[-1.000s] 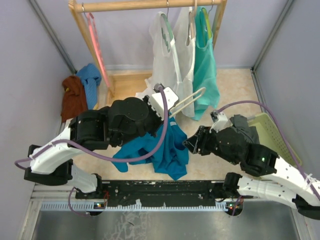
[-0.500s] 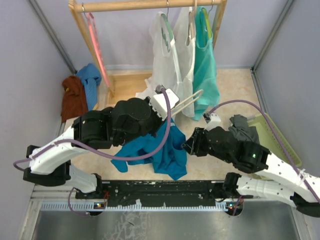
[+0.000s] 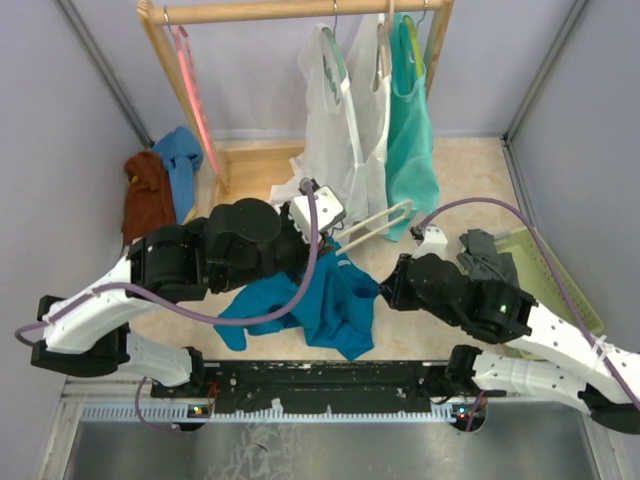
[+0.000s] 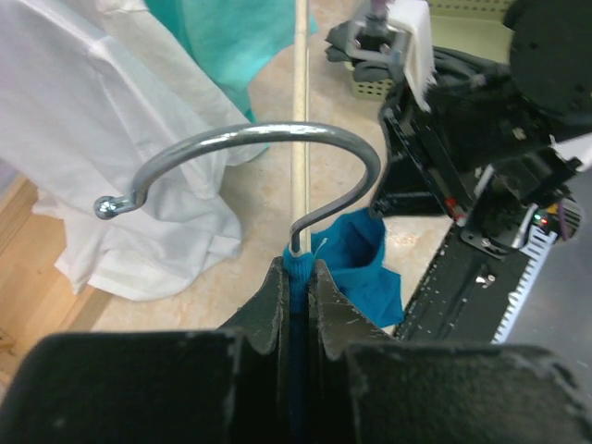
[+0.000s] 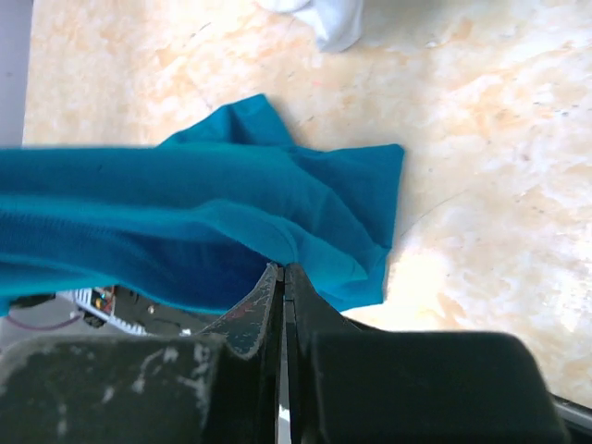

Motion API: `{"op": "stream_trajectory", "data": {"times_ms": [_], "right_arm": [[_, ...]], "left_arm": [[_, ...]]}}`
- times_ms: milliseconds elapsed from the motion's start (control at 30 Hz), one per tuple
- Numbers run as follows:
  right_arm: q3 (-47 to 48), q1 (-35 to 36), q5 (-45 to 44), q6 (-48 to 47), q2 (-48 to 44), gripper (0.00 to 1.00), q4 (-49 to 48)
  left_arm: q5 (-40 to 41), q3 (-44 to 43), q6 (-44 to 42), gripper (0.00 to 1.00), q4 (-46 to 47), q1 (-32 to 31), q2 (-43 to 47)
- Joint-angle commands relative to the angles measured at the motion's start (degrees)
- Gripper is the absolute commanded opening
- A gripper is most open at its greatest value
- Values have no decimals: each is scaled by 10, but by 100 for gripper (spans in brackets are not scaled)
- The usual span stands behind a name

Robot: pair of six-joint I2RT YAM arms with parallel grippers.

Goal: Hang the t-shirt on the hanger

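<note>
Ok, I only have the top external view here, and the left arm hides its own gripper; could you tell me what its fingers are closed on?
Observer: In the left wrist view, the left gripper is shut on a fold of the t-shirt. The silver hook of the hanger rises straight out of that pinch.
Operator: Thank you. Is the right gripper holding anything?
Observer: Yes. Its wrist view shows the right gripper shut on an edge of the t-shirt, with the cloth spreading across the frame above it.
</note>
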State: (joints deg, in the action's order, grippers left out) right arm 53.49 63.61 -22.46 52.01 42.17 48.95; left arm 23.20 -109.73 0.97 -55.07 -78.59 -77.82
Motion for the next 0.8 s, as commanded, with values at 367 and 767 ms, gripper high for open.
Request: {"op": "stream_trajectory", "data": {"times_ms": [367, 767], "right_arm": [[93, -78, -96, -81, -2, 0, 39], [180, -78, -146, -119, -7, 0, 94]], "left_arm": [[-147, 48, 41, 0, 20, 2, 68], [-177, 79, 53, 0, 12, 2, 95]]}}
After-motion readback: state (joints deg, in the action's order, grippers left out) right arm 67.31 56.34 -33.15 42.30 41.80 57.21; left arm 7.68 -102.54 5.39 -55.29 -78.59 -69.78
